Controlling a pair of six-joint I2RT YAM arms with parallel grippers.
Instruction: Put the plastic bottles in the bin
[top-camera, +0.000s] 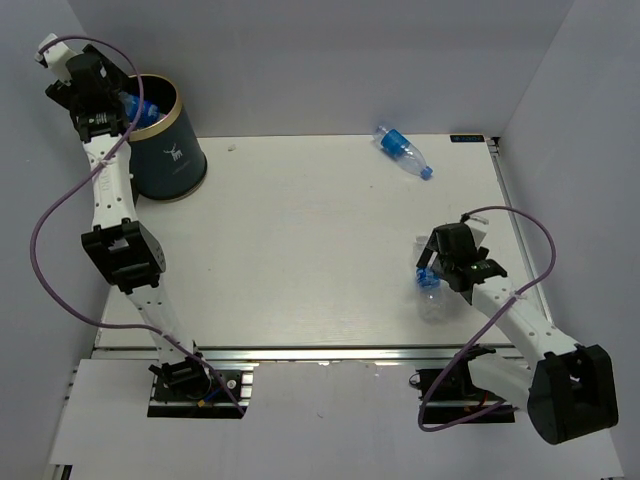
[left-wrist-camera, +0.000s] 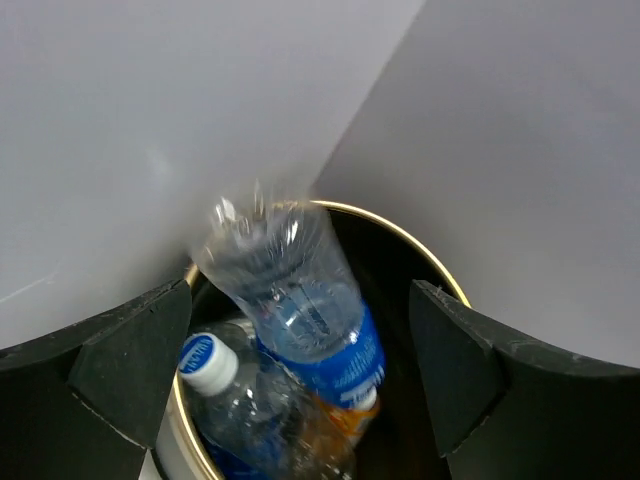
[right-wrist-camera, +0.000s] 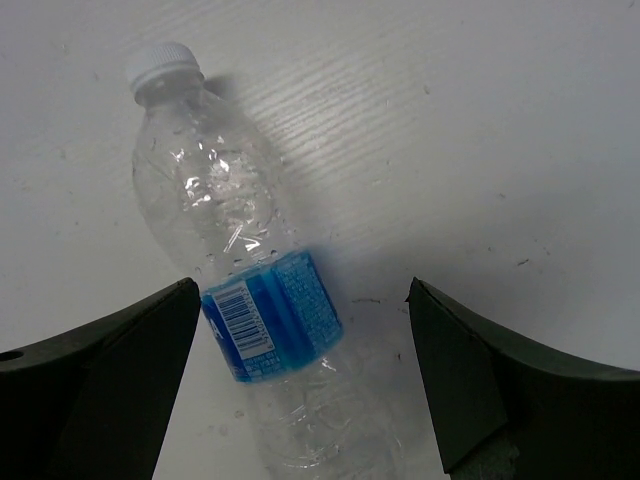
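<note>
The table (top-camera: 300, 250) is white with a faint wood grain, walled in by pale panels. Right under the right gripper (top-camera: 430, 278), between its spread fingers, a clear bottle with a white cap (right-wrist-camera: 240, 230) lies flat on the top, blue label around its middle and its cap end out past the fingertips. Well apart from that hand, towards the far edge, a blue-capped bottle (top-camera: 402, 150) lies on its side. The bin (top-camera: 170, 160) stands upright in the far corner, directly beneath the left gripper (top-camera: 125, 105). A small white speck (top-camera: 232, 148) sits just beside the bin.
</note>
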